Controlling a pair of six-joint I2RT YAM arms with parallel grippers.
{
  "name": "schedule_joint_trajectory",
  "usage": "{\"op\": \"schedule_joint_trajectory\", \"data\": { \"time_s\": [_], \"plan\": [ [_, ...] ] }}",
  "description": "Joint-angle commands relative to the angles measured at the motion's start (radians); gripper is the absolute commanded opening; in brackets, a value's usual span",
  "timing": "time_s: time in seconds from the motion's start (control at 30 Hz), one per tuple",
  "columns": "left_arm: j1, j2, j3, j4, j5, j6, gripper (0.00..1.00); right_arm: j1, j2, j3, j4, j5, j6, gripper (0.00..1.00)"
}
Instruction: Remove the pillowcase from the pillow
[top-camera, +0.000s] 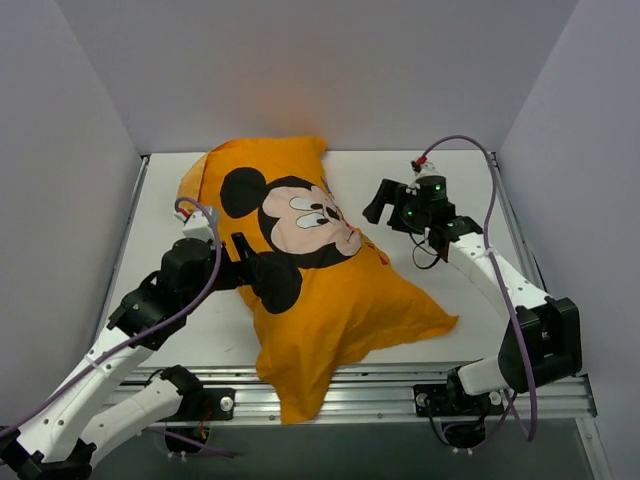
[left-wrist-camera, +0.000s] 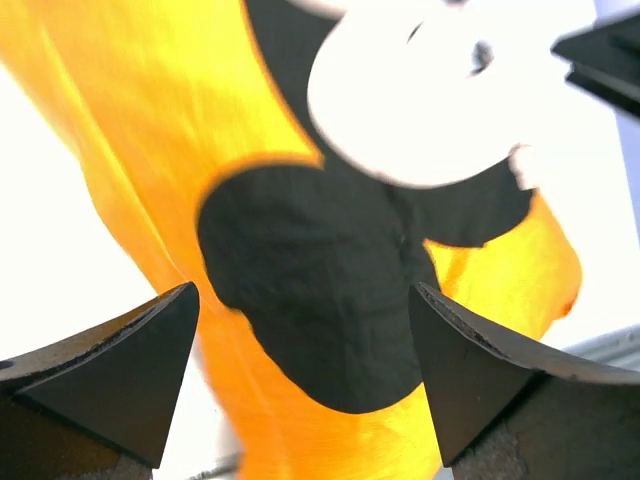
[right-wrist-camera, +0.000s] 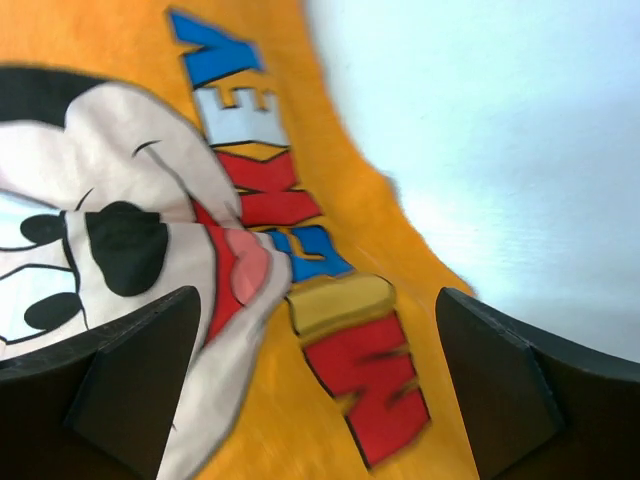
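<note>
Both the left pincer (left-wrist-camera: 302, 300) and right pincer (right-wrist-camera: 318, 300) gape empty by the pillowcase (top-camera: 310, 290), which lies on the tabletop (top-camera: 470, 200), limp end over the near edge. Soft, light, likely slippery cloth: pinch that slack end.

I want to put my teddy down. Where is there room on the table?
Bare table at the far right, beyond the right gripper, and near right, between pillowcase and right arm. Crowded left, by the left gripper.

Pillow hidden inside pillowcase (top-camera: 330, 300), lettering (right-wrist-camera: 255, 185) blurred in right wrist view
</note>
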Motion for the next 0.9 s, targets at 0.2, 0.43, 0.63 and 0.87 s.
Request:
{"op": "schedule_joint_trajectory", "data": {
  "time_s": [0.2,0.43,0.63,0.87],
  "plan": [
    [0.027,0.237,0.174,0.097,-0.103,0.139,0.94,-0.126,0.113,0.034,0.144,-0.405,-0.025,1.0],
    [0.131,0.336,-0.042,0.246,-0.045,0.018,0.94,-0.051,0.296,0.103,0.144,-0.488,-0.064,0.99],
    [0.163,0.242,-0.237,0.286,-0.008,-0.048,0.94,0.137,0.174,-0.018,0.087,-0.401,-0.059,0.98],
    [0.174,0.233,-0.309,0.304,-0.006,-0.073,0.94,0.078,0.0,-0.076,0.098,-0.3,-0.031,1.0]
  ]
}}
